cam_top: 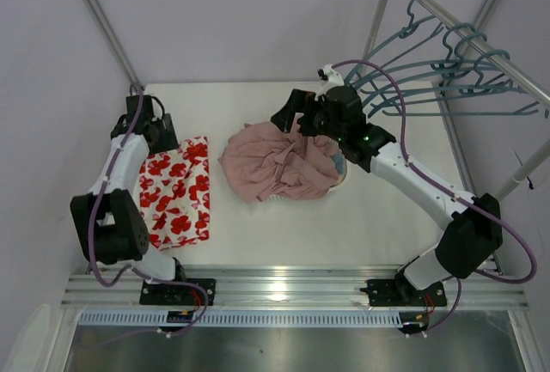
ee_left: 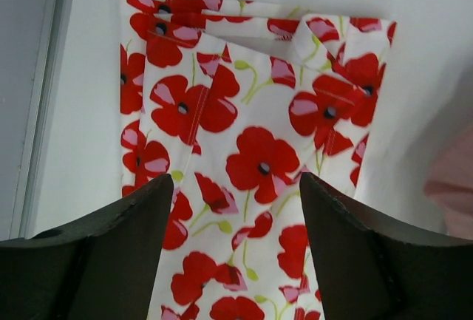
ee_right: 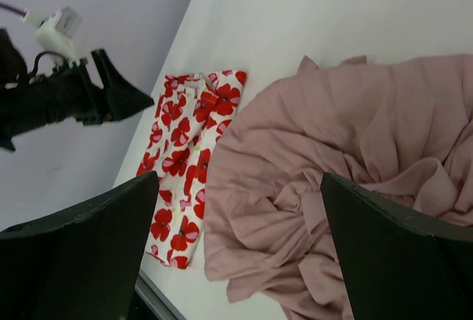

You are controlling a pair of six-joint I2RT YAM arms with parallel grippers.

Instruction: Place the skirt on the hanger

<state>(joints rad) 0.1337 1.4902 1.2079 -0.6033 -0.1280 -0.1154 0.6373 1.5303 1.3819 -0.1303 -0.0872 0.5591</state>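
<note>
white cloth skirt (cam_top: 176, 193), red poppy print, 1 item: folded flat on the bench (cam_top: 344, 226), long axis running from near edge to far edge. left tool (ee_left: 235, 183): directly above the skirt's far end, fingers open above the cloth, gripping nothing; the nearer arm. right tool (ee_right: 238, 179): well right of the skirt, wide open, empty, over 1 pink garment (cam_top: 279, 166) lying just beside the skirt. hangers (cam_top: 447, 71): at least 4 on 1 rail (cam_top: 481, 41), far right of the skirt; overlap blocks a sure count.
</note>
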